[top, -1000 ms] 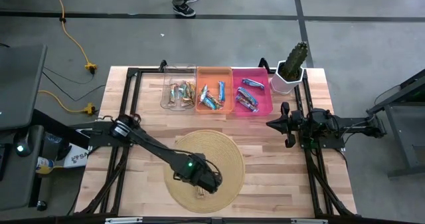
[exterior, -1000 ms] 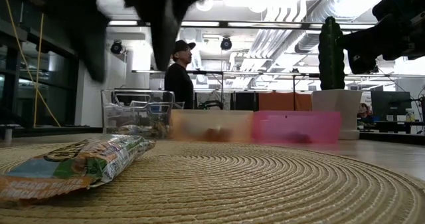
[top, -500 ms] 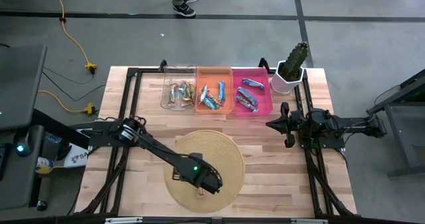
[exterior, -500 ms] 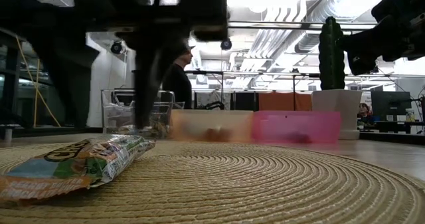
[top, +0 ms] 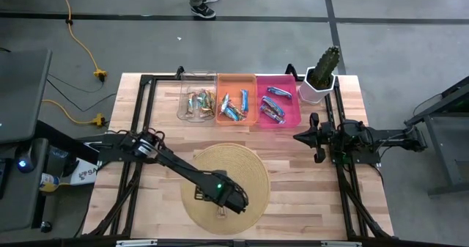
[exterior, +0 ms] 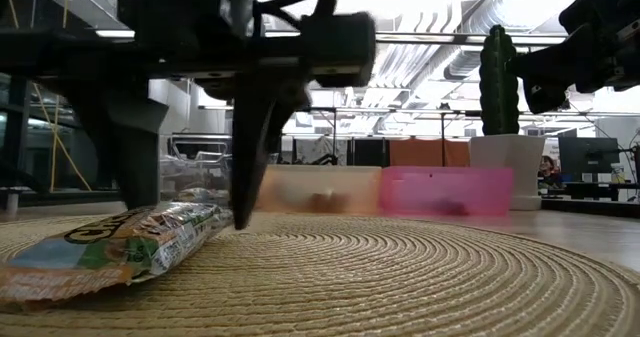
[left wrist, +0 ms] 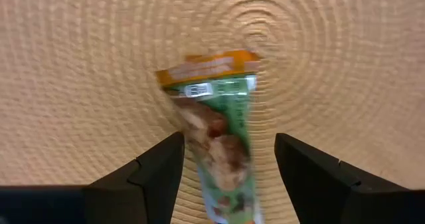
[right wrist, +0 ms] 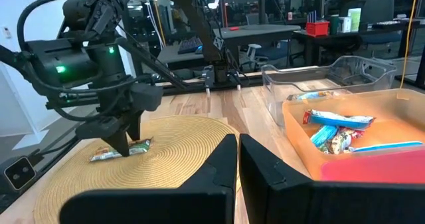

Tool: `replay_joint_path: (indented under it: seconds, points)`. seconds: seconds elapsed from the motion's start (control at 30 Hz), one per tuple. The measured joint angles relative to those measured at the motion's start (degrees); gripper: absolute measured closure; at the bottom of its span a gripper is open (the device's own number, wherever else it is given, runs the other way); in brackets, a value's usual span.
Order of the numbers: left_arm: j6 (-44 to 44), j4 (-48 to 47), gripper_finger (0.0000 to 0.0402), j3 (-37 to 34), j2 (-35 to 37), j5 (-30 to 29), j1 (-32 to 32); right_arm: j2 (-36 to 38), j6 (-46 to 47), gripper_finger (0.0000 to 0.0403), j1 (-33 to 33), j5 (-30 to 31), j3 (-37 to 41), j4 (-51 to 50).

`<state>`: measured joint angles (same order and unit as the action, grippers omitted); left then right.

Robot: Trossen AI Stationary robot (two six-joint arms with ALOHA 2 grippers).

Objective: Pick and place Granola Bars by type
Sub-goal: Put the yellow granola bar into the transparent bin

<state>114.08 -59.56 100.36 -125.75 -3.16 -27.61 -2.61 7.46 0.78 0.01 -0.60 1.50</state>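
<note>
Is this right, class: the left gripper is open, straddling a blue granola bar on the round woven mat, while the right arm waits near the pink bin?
One thing is wrong: the granola bar is tan and green, not blue, as the left wrist view shows. The rest stands: the left gripper is open, straddling it on the round woven mat, while the right gripper waits near the pink bin.

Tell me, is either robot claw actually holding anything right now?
No. The left gripper is open, straddling a granola bar on the woven mat; the right gripper is shut, empty.
</note>
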Motion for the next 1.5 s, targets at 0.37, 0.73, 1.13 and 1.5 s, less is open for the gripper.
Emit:
replay_joint_path:
  seconds: [0.37,0.73,1.13,1.5]
  points:
    - [-0.32,0.49,0.0170,0.07,0.02,-1.04,0.28,0.00,-0.01,0.0402,0.01,0.00,0.00,0.00]
    - [-1.53,1.50,0.0170,0.13,-1.47,-0.17,0.24,0.00,0.00,0.0402,0.02,0.00,0.00,0.00]
    - [-2.84,1.28,0.0199,0.22,-2.25,1.14,0.24,0.00,0.00,0.0402,0.01,0.00,0.00,0.00]
    - [-3.06,1.29,0.0293,0.15,-2.24,1.62,0.23,0.00,-0.02,0.0402,0.00,0.00,0.00,0.00]
